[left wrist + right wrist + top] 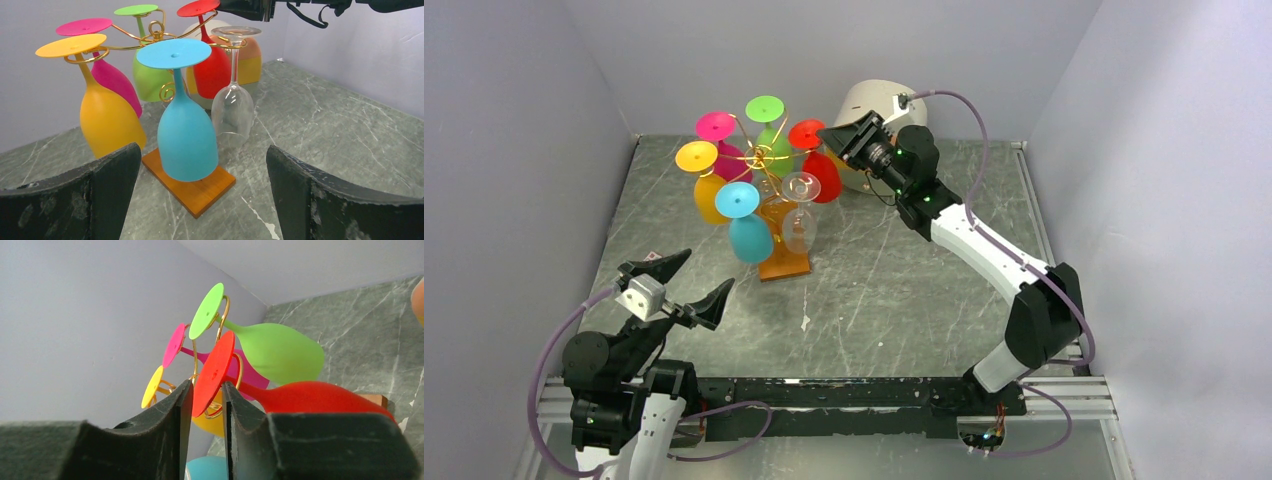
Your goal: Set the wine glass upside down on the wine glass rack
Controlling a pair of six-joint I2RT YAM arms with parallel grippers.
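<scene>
- Wine glass rack (786, 264): gold wire tree on a brown wood base, standing toward the back, a little left of centre on the grey marble table (904, 290).
- Six glasses hang on it, all bowl-down, foot up in a scroll arm.
- Red wine glass (310, 397): on the rack's right-rear arm, upside down. Foot sits over the wire loop and the bowl hangs toward the base.
- Right gripper (832, 133): arm stretched to the far side, tips level w/ the red foot, just right of it.
- Right wrist view: jaws only a narrow slit apart, w/ the red foot disc edge-on in that slit. The gap is wider than the disc is thick, so no flat clamp. Can't tell if a pad touches the disc.
- Left gripper (708, 270): near-left, raised over the table, well apart from the rack. Jaws spread wide, nothing between them; cam looks straight at the rack.
- Clear glass (232, 107): front-right arm, beside the red one, bowl hanging just above the base's right edge.
- Blue glass (186, 140): front arm, closest to the left cam, bowl over the base's near end.
- Yellow glass (107, 120): left arm, w/ the pink glass (115, 80) just behind it.
- Green glass (150, 80): rear arm, behind the central stem.
- Cream round box (869, 100): at the back wall, behind the right gripper & rack.
</scene>
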